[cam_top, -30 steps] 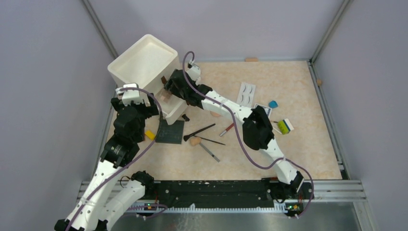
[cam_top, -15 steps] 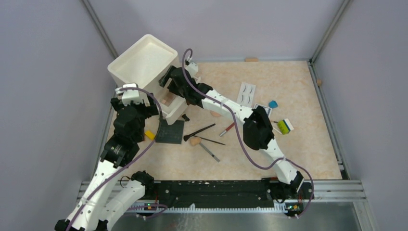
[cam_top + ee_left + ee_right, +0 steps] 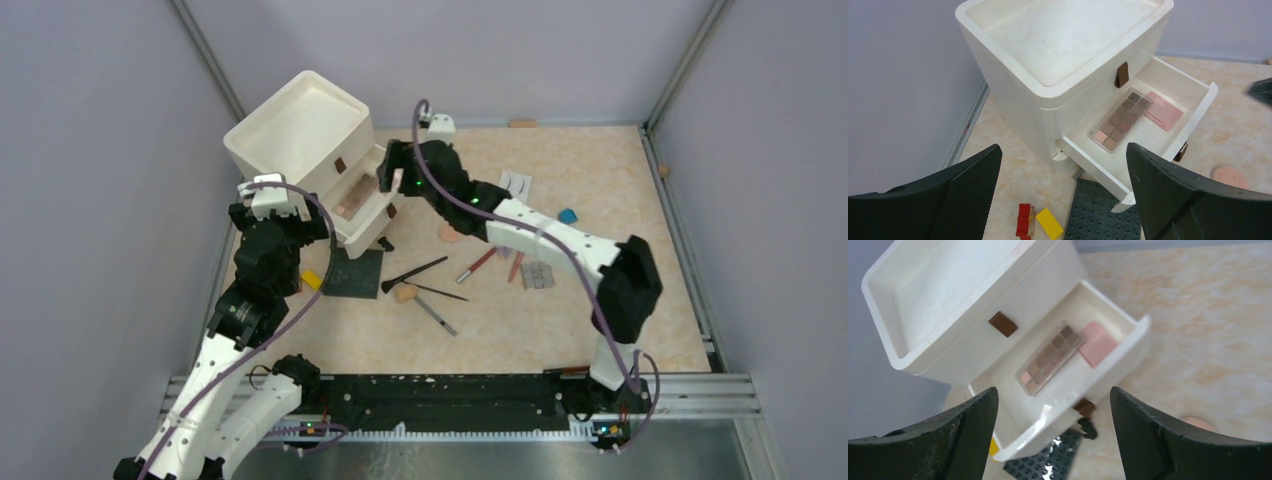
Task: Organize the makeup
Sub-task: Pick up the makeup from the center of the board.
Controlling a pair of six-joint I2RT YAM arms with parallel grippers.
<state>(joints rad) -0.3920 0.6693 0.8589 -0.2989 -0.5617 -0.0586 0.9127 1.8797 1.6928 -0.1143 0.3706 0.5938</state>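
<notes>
Both palette (image 3: 1049, 358) and compact (image 3: 1097, 344) — inside the drawer (image 3: 1110, 362) — lie clear of right fingers (image 3: 948, 440).

Beneath the right claw (image 3: 1052, 402) a drawer (image 3: 1108, 367) stands out from the cabinet (image 3: 963, 280) with a palette (image 3: 1048, 358) and compact (image 3: 1096, 343) side by side inside, a plate (image 3: 1043, 467) on the table (image 3: 1198, 315) under its front, and a puff (image 3: 1198, 422) nearer the arm bases than the claw.

The open drawer (image 3: 1198, 117) is reachable from above; the palette (image 3: 1120, 120) and pink compact (image 3: 1163, 110) seemingly fill its middle.
</notes>
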